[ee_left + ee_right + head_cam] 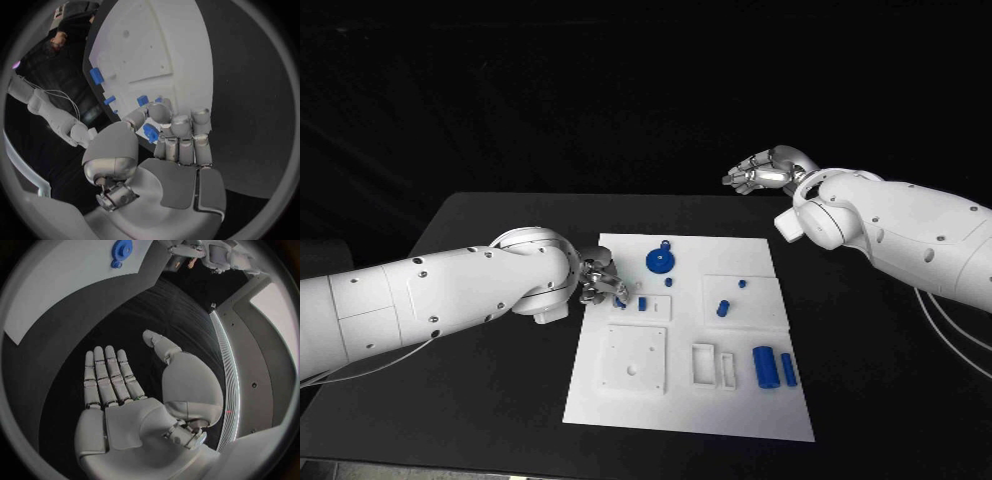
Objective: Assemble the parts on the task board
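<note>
left hand: at the task board's left edge, centre-left of the head view, fingers curled on what looks like a small blue part | right hand: upper right, off the board, fingers spread, holding nothing | blue gear: on the board's upper part

The task board is looking like matt white plastic, smooth. The small blue part pinched in the left hand is showing smooth, slightly glossy plastic. Both hands are gleaming as brushed silver metal; the right hand is lying flat-fingered above the matt black table.
</note>
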